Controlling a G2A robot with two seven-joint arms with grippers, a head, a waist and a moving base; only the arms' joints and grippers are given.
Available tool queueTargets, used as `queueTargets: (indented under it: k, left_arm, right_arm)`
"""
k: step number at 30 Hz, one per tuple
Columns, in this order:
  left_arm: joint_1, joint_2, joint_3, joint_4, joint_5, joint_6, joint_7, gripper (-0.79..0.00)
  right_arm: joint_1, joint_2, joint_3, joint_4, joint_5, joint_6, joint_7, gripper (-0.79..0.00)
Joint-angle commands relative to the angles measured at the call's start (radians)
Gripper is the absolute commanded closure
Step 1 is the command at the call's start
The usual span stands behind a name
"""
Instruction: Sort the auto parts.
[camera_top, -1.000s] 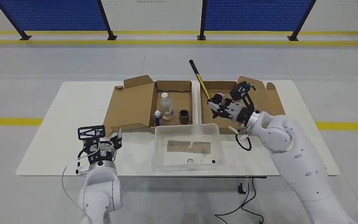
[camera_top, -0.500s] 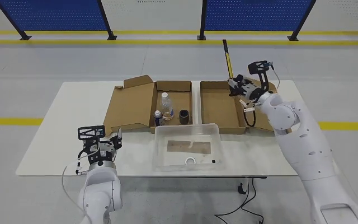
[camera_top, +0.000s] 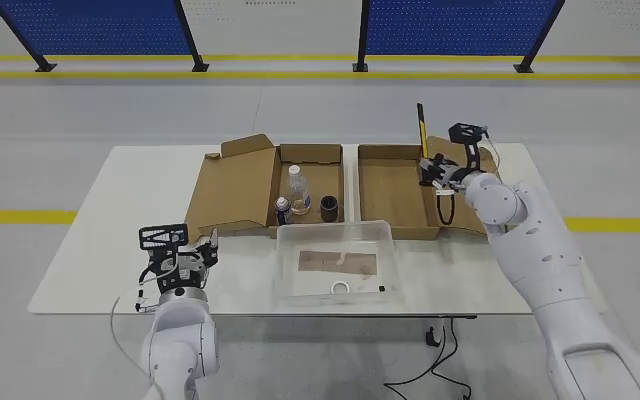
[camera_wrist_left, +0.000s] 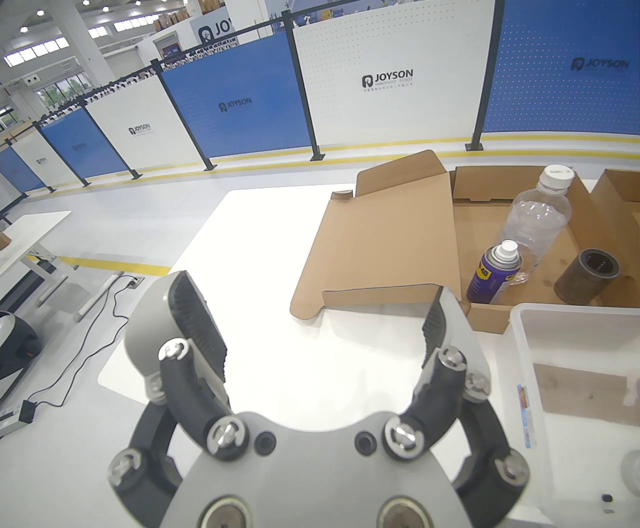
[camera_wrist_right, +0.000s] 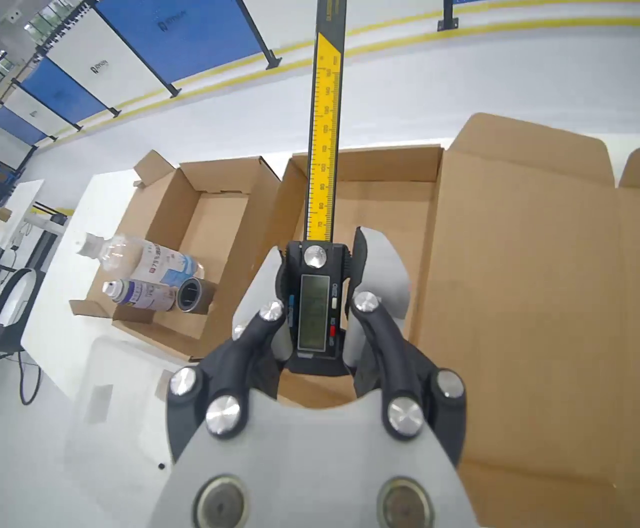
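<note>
Right hand gripping caliper above right box, left hand splayed, left box holding bottle, can, cylinder

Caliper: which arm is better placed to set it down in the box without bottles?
Right. The right gripper is shut on the caliper over that box. The left gripper sits open near the table front edge, far from both.

top: overhead, down on desk
wrists: close, low, looking forward across desk
shared: left cardboard box, all three
</note>
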Motion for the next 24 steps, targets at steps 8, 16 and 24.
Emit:
queueTargets:
  k: [8,16,24]
  left_arm:
    - [0.000,0.000,0.000,0.000,0.000,0.000,0.000,-0.785]
    - [0.000,0.000,0.000,0.000,0.000,0.000,0.000,-0.785]
    - [0.000,0.000,0.000,0.000,0.000,0.000,0.000,-0.785]
  right_arm:
    - [0.034,-0.024,-0.057,0.105,-0.026,0.051,0.054,0.000]
    - [0.070,-0.050,-0.102,0.184,-0.017,0.055,0.113,0.000]
    - [0.100,-0.075,-0.135,0.252,-0.004,0.069,0.152,0.000]
